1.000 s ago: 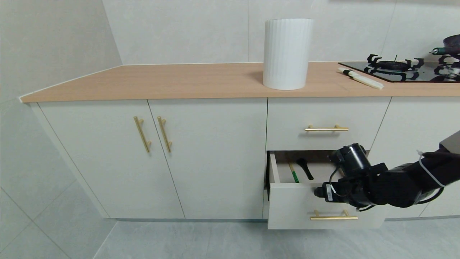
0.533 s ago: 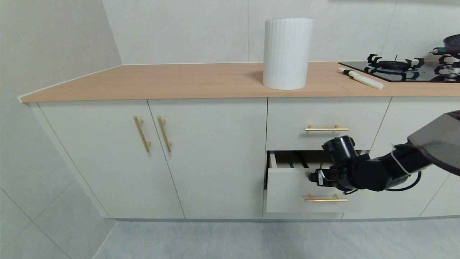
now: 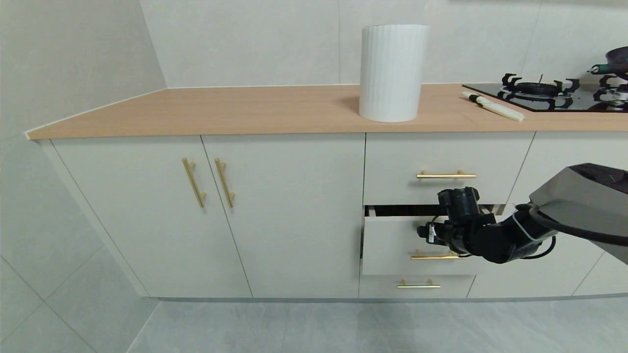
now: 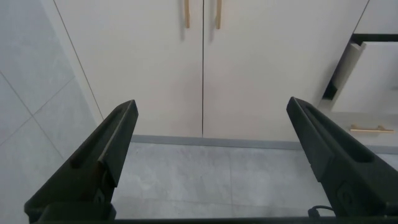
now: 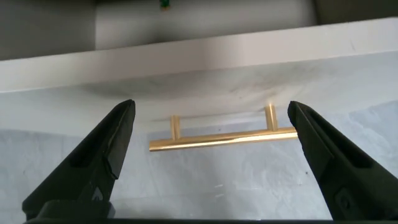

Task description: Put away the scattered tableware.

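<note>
The middle drawer (image 3: pixel 392 242) stands only a narrow gap out from the cabinet. My right gripper (image 3: pixel 426 232) is up against its front, just above the gold handle (image 3: pixel 431 255). In the right wrist view the right gripper (image 5: pixel 210 112) is open, with the drawer front and its handle (image 5: pixel 224 138) between the spread fingers (image 5: pixel 118 134). A speck of green (image 5: pixel 165 4) peeks from inside the drawer. A pale long utensil (image 3: pixel 492 106) lies on the counter by the hob. My left gripper (image 4: pixel 211 109) hangs open and empty above the floor, facing the cupboard doors (image 4: pixel 202 62).
A tall white ribbed container (image 3: pixel 391 73) stands on the wooden counter (image 3: pixel 221 110). A black gas hob (image 3: pixel 549 93) with a pan (image 3: pixel 615 59) is at the far right. Shut drawers sit above (image 3: pixel 445 175) and below (image 3: pixel 418 284) the middle one.
The middle drawer has slid from wide open to nearly shut, hiding the utensils inside. My right arm went forward with it, and the bottom drawer's handle has come into sight.
</note>
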You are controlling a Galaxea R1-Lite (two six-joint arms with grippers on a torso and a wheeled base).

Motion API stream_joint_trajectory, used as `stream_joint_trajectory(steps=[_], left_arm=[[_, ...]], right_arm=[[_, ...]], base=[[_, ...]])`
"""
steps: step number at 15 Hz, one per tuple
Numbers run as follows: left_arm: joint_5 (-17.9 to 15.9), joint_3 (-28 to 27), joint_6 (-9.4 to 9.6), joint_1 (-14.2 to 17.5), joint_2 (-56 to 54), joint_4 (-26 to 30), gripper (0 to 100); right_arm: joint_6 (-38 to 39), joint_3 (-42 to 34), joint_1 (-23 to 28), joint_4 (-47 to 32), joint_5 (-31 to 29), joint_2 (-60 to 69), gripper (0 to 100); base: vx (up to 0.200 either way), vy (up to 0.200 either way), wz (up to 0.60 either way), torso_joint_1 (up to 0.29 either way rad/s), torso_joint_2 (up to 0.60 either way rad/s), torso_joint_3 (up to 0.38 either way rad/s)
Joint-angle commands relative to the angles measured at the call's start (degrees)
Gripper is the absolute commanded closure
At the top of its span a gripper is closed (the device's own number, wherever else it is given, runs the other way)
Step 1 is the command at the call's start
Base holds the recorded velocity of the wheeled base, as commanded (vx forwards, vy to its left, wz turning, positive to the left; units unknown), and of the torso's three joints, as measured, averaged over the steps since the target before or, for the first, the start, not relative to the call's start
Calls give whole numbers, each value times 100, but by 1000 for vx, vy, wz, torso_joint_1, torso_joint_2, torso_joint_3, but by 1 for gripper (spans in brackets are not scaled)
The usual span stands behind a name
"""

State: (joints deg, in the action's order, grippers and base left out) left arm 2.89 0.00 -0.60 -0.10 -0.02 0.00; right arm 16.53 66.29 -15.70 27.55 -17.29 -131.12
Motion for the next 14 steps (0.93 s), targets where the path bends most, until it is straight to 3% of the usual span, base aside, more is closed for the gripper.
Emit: stream_joint_trajectory(steps=[1,6,14], left_arm=[[1,0,-2,1,2,0,0],[1,0,-2,1,2,0,0],[1,0,-2,1,2,0,0]], right_arm=[[17,103,102,128,6,-168,0],[43,200,225,787,-3,-476,0],[474,718,243,989,-258,-801,0]], base=[[0,0,0,0,0,0],[0,0,0,0,0,0],[0,0,0,0,0,0]])
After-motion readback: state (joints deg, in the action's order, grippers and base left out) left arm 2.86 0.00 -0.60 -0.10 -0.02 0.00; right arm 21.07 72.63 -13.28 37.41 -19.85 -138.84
